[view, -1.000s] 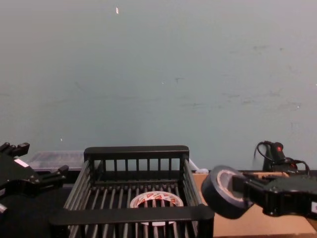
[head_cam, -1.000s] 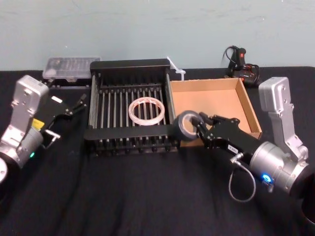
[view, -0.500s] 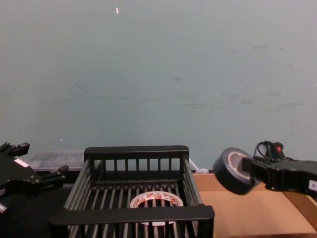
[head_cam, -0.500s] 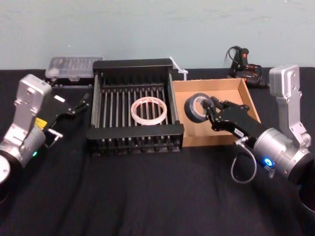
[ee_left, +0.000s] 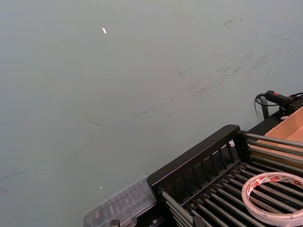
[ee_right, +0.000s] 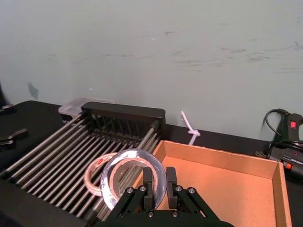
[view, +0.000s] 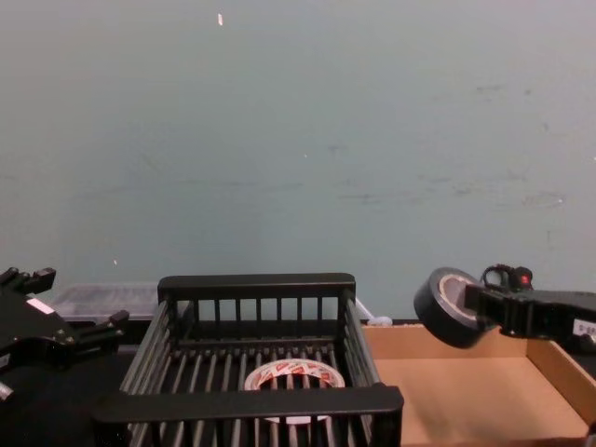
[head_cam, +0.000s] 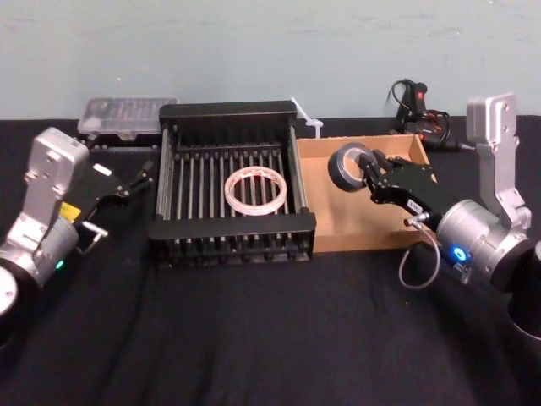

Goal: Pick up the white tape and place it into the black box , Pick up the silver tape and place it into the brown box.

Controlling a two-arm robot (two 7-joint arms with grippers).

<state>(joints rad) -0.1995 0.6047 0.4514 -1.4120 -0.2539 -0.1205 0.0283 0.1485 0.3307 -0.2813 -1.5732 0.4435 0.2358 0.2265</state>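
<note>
- Black cloth covers the surface (head_cam: 254, 338), with a pale green wall behind it.
- The right claw (head_cam: 369, 172) is closed on the silver tape (head_cam: 348, 165), its fingers pinching the roll's rim, one inside the centre hole.
- That roll hangs in the air, tilted on edge, above the brown box (head_cam: 359, 222), which lies directly below the claw.
- Just beyond the claw's tip, on its left, stands the black box (head_cam: 232, 228), touching the brown box's side.
- The white tape (head_cam: 254, 189) lies flat on the black box's bars, well to the left of the right claw.
- The left claw (head_cam: 131, 182) sits parked beside the black box's left wall, fingers wide apart and holding nothing.
</note>
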